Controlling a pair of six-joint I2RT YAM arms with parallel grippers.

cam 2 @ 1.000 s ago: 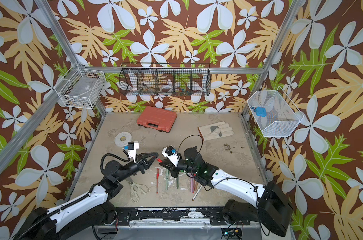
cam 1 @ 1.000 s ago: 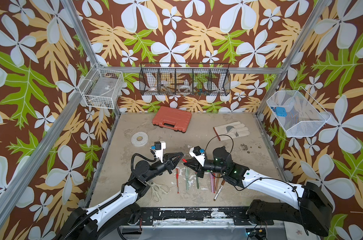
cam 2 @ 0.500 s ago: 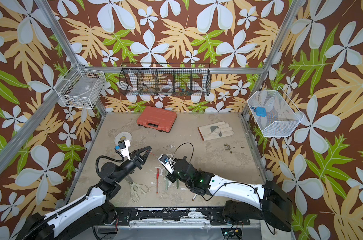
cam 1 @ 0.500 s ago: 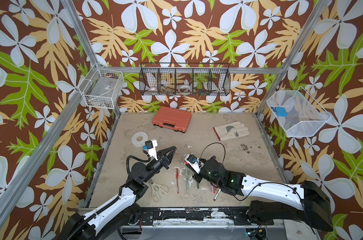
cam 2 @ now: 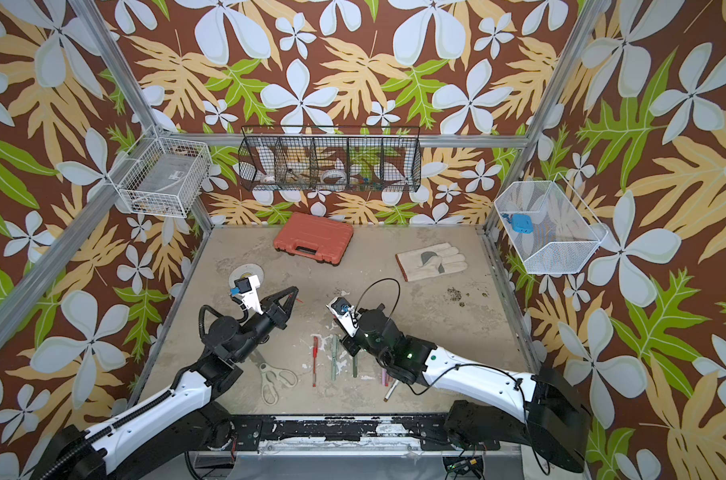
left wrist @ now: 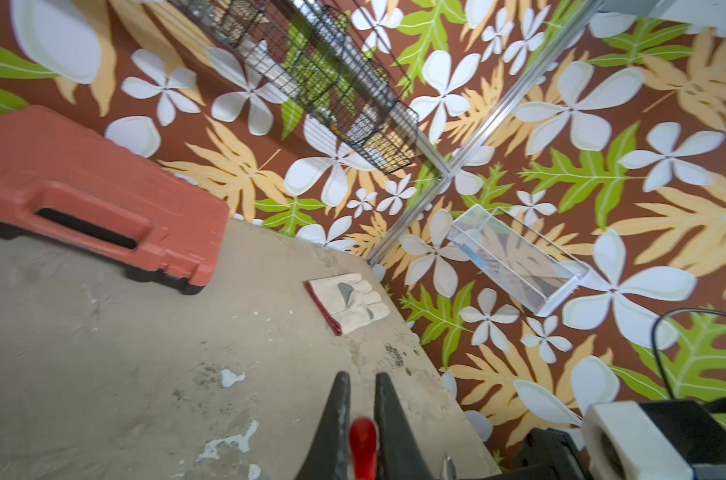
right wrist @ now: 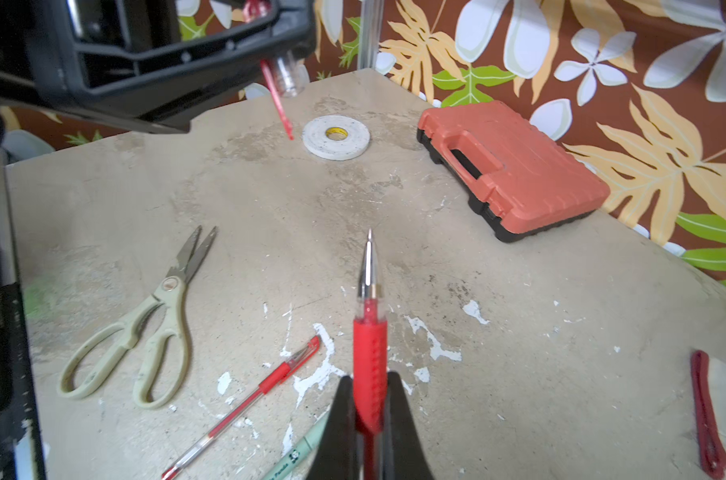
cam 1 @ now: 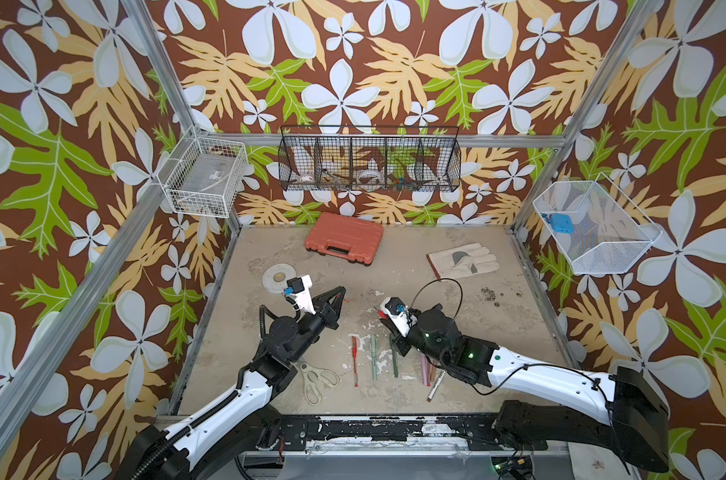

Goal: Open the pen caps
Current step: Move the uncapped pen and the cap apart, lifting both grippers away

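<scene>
While the left gripper [left wrist: 361, 377] is hanging above bare table [left wrist: 103, 374] in the left wrist view, its jaws are standing almost shut on a red cap [left wrist: 363, 440]. They are pinching it from both sides, presumably so that so small a part is not slipping. The gripper is pointing toward the glove [left wrist: 346, 301], with the case [left wrist: 82, 187] lying off to one side.

Right wrist view: the right gripper [right wrist: 369, 380] is clamping, nearly shut, on the red sleeve of a pen [right wrist: 369, 332]. The pen's bare metal tip is sticking out ahead of the fingers. Gripping behind the tip is probably keeping the cap end free. The cap, clear with a red clip, is hanging from the left gripper well apart from the pen, so this pen is looking opened. Lower down, a red pen [right wrist: 245, 407] and a pale green pen [right wrist: 299, 453] are lying capped near the scissors [right wrist: 170, 286]. The tape roll [right wrist: 336, 137] is lying farther off.

In both top views the two grippers are angling toward each other with a clear gap between them, a stance suiting a straight pull along the pen's axis. The row of pens [cam 1: 374, 359] is lying side by side near the front edge, partly under the right arm [cam 1: 519, 374]. It is seemingly laid out so that each pen is reachable in turn. Those visible are looking capped, so most of the task is probably remaining.
</scene>
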